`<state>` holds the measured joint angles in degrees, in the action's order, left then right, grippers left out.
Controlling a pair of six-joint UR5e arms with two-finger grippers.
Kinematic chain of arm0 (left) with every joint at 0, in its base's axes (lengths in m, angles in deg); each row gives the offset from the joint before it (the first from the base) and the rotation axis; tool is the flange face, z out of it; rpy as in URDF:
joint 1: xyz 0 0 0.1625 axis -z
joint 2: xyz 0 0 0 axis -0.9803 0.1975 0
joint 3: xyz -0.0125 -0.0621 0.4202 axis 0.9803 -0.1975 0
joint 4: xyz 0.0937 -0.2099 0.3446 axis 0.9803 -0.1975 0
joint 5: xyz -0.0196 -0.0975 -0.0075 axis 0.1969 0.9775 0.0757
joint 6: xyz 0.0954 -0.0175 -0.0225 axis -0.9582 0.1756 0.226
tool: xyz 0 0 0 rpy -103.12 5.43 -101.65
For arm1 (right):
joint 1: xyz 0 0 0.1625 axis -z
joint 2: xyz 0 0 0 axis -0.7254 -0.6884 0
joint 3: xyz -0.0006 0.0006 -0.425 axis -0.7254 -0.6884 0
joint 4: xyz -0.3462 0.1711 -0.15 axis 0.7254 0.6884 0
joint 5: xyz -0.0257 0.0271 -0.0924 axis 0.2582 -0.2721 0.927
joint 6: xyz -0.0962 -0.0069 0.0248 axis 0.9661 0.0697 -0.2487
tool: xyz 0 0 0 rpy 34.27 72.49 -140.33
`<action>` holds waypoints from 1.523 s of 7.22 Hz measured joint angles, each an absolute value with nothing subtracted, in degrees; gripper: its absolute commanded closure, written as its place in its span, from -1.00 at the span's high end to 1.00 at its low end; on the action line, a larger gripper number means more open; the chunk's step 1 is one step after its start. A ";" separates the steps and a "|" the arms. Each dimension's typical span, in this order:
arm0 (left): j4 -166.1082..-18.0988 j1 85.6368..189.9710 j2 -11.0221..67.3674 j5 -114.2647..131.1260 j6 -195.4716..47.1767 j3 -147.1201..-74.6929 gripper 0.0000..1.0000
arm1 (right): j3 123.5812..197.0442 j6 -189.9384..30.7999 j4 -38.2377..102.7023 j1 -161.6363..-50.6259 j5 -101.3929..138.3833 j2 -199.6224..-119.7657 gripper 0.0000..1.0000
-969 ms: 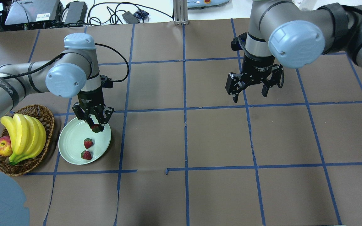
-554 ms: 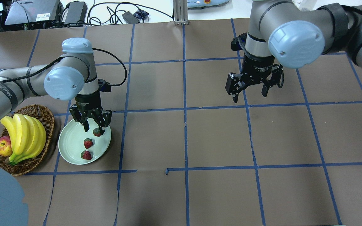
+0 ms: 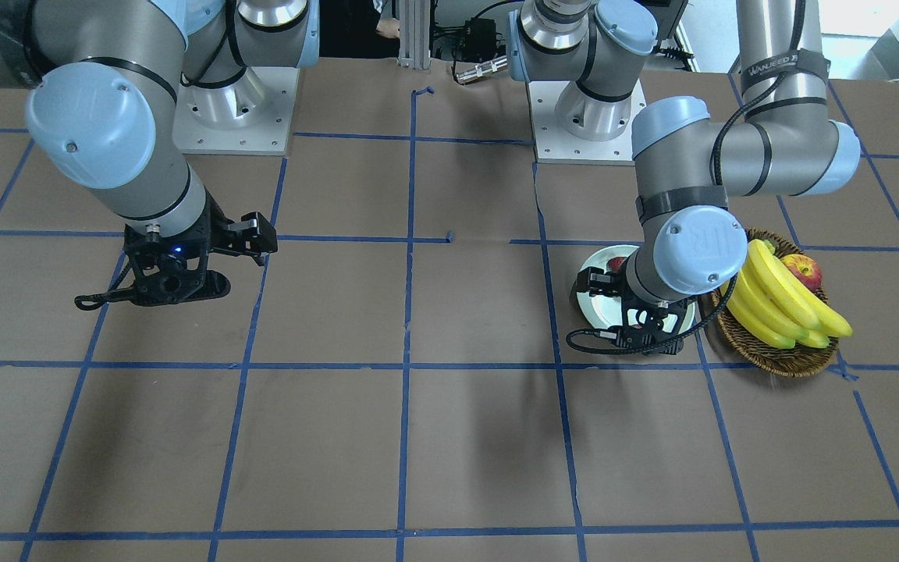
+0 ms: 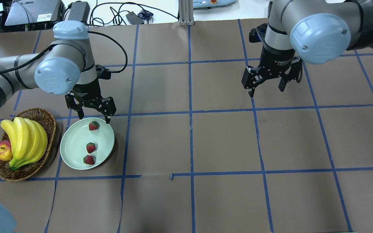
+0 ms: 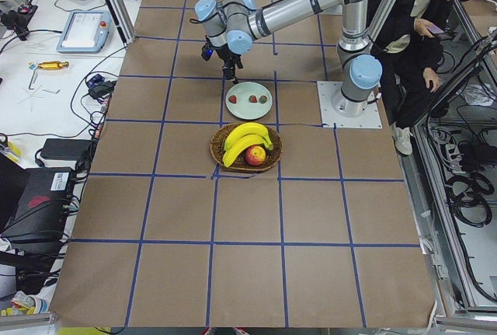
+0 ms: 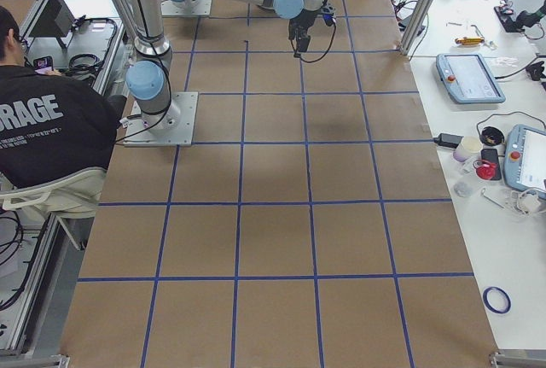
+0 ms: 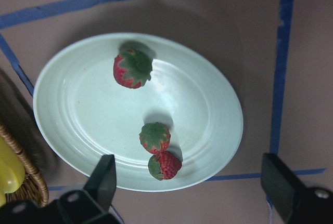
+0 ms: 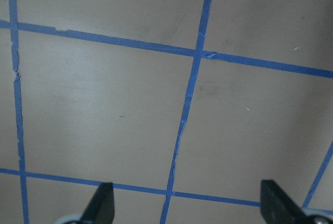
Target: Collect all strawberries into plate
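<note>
Clock bearings are taken from the overhead view, 12 at the far edge.

- Worktop (image 4: 225,145): brown paper with a blue tape grid. All the objects sit around 8 to 9 o'clock.
- Right gripper (image 4: 266,91): hangs over bare paper near 2 o'clock. Jaws are spread wide and hold nothing.
- Left gripper (image 4: 94,118): hangs just off the plate's 12 o'clock rim. Jaws are spread wide and empty, and its wrist camera looks straight down on the fruit.
- Basket (image 4: 49,121): wicker, at the plate's 9 o'clock, just beside it. It holds bananas (image 4: 24,139) and an apple (image 4: 2,151).
- Plate (image 4: 73,145): pale mint, shallow, smooth. I judge it would slide if nudged, and its low rim would do little to stop anything rolling.
- Strawberries: all three lie on the plate.
  - One (image 4: 93,125) lies alone near the rim at 12 to 1 o'clock.
  - One (image 4: 91,147) lies about the centre.
  - One (image 4: 89,160) lies near 6 o'clock, close against the centre one. I cannot tell whether those two touch.

Handling is judged, not seen. The strawberries look small, light, tapered and prone to roll. If they are real fruit, they would be soft and bruise easily. I would pinch gently across the broad red shoulder just below the green cap, never by the leaves or the tip. The close pair leaves little room for the jaws. By this layout, the collecting looks done.
</note>
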<state>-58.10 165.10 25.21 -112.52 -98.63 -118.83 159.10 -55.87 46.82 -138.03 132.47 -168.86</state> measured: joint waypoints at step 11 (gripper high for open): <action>-65.05 166.44 12.41 -105.58 -84.08 -110.63 1.00 | 153.74 -58.74 47.11 -137.39 134.37 -171.27 1.00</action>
<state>-65.05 166.44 12.41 -105.58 -84.08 -110.63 153.74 -58.74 47.11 -137.39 134.37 -171.27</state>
